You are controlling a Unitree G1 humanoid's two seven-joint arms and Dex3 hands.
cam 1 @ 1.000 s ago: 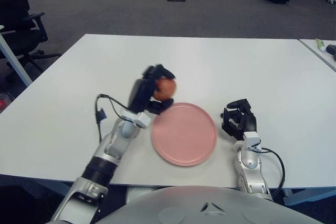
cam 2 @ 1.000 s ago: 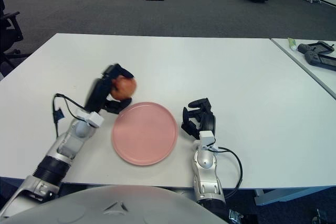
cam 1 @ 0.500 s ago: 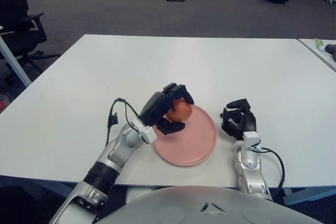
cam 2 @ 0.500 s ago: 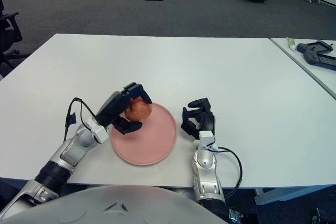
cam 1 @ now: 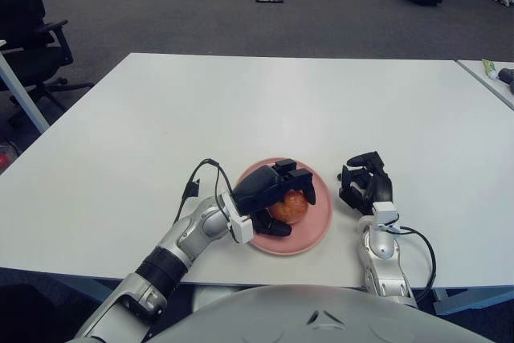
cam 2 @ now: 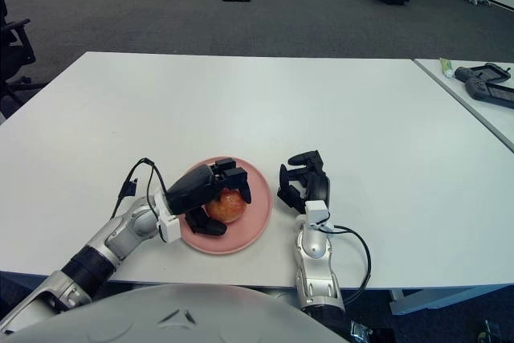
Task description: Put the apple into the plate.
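While the left robot hand (cam 1: 277, 198) reaches in from the near-left edge of the tabletop (cam 1: 241, 94), its fingers are wrapped around the apple (cam 1: 291, 207), upper fingers over the top and thumb below on the near side, so the fruit cannot roll off as it comes down. The apple sits low over the middle of the pink plate (cam 1: 320, 222), directly beneath the palm; whether it touches the plate's surface cannot be told. Reaching from the left puts the forearm across the plate's near-left rim, leaving the far and right rim in view. By my judgement the placing is almost done, and only the release and withdrawal remain. The right robot hand (cam 1: 365, 183) shows just right of the plate, its fingers curled and holding nothing, clear of the working hand.
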